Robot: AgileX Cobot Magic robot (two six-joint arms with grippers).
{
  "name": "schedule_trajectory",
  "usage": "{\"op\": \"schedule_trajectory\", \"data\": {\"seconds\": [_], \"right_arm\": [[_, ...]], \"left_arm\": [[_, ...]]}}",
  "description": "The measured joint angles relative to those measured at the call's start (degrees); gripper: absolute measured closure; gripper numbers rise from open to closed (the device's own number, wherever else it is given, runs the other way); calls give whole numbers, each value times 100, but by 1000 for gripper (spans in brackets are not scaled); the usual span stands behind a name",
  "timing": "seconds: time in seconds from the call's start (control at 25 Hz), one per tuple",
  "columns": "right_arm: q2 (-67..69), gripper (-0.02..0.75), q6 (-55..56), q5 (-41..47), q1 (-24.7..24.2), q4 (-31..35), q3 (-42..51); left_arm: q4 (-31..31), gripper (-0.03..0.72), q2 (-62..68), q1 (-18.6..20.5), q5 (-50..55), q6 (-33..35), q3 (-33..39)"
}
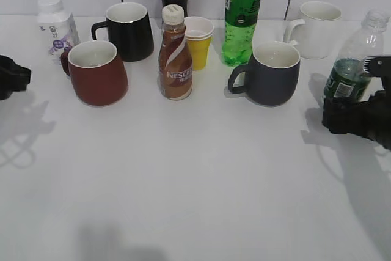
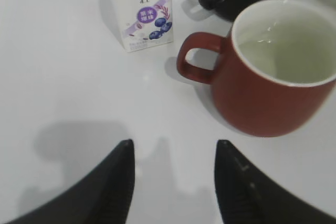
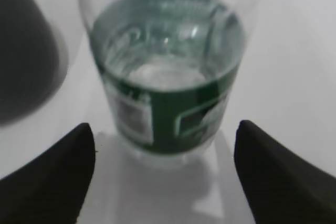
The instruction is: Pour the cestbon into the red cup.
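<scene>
The cestbon point(image 1: 353, 64), a clear bottle with a dark green label and no cap, stands upright at the far right of the table. It fills the right wrist view point(image 3: 167, 77), with water inside. My right gripper point(image 3: 165, 140) is open, its fingers just in front of the bottle's base on either side, not touching it. In the exterior view it point(image 1: 342, 117) sits low before the bottle. The red cup point(image 1: 96, 73) stands at the left with its handle pointing left; it also shows in the left wrist view point(image 2: 273, 77). My left gripper point(image 2: 176, 153) is open and empty, short of the cup.
A white yogurt bottle point(image 1: 56, 29), black mug point(image 1: 128, 31), Nescafe bottle point(image 1: 175, 53), yellow paper cups point(image 1: 198, 42), green soda bottle point(image 1: 242, 16), dark grey mug point(image 1: 272, 73) and white mug point(image 1: 317, 29) stand along the back. The grey mug is close left of the cestbon.
</scene>
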Motion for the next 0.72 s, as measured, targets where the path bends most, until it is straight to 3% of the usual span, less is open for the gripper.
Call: {"op": "schedule_trajectory", "data": {"seconds": [0.16,0.4,0.72], "right_arm": [[-394,119,0,761,0,0,1],[-1586,132,7,2573,0,-31,6],[-3725,143,0,4850,0,-178,-134]], "left_arm": [[-506,314,-592,-133,658,-15,0],[-935,314,-1542,-163,1818,-14,0],[-1029,314,-3156,-163,3841,-14,2]]}}
